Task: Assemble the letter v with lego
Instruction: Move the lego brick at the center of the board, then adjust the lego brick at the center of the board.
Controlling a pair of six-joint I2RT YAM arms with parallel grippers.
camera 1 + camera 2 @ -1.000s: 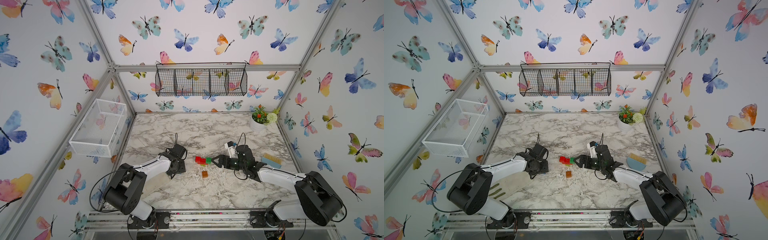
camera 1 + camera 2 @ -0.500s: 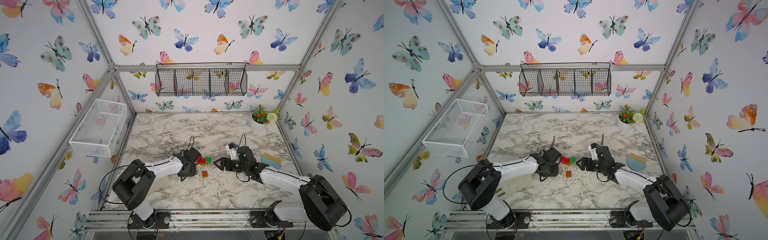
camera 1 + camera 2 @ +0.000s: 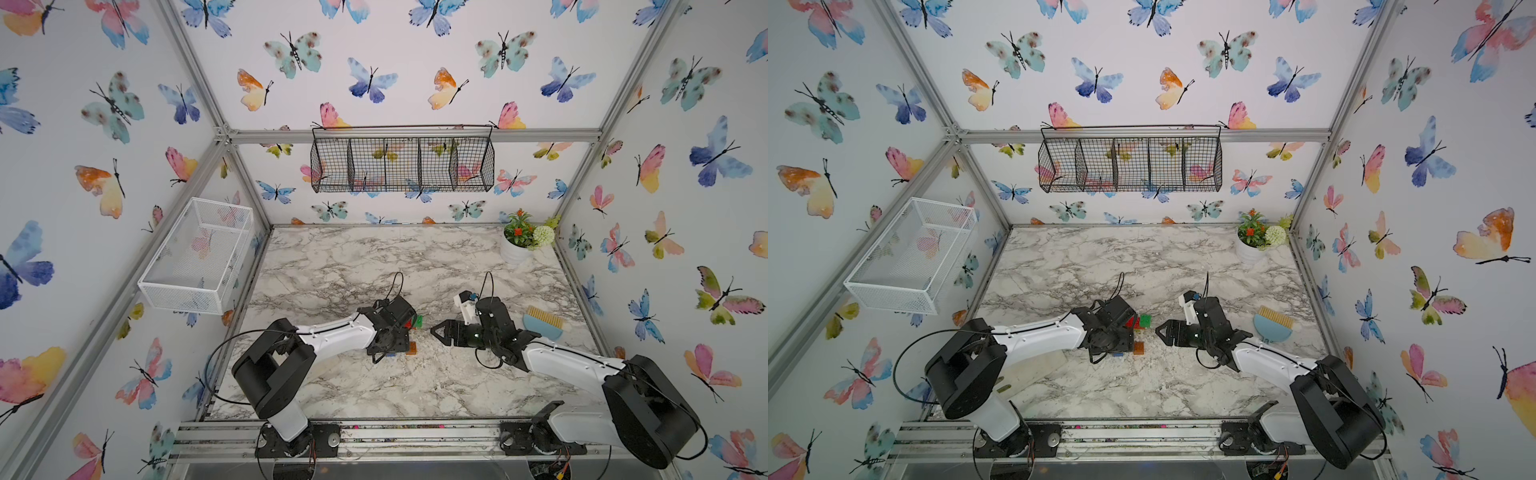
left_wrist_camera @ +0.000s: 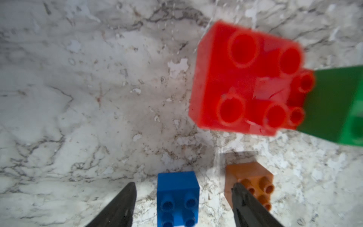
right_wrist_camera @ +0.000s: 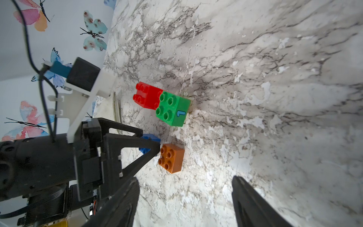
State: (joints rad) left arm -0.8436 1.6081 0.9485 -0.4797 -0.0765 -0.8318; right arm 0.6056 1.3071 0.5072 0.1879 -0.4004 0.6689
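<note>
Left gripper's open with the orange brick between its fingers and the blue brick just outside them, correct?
Not quite: the bricks are swapped. The left wrist view shows the blue brick between the fingers of the open left gripper, with a gap on each side, and the orange brick just outside them.

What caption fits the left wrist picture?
Open left gripper straddling a blue brick, orange brick beside it, red brick beyond.

The bench (image 3: 353, 257) is white marble with grey veins. The red brick (image 5: 147, 96) is glossy, the green brick (image 5: 172, 110) carries a small blue mark, the blue brick (image 4: 177, 196) is plain, the orange brick (image 5: 170, 158) brownish. The wall (image 3: 399, 45) is pale, with butterflies (image 3: 370, 81) in pink, blue, teal, orange
</note>
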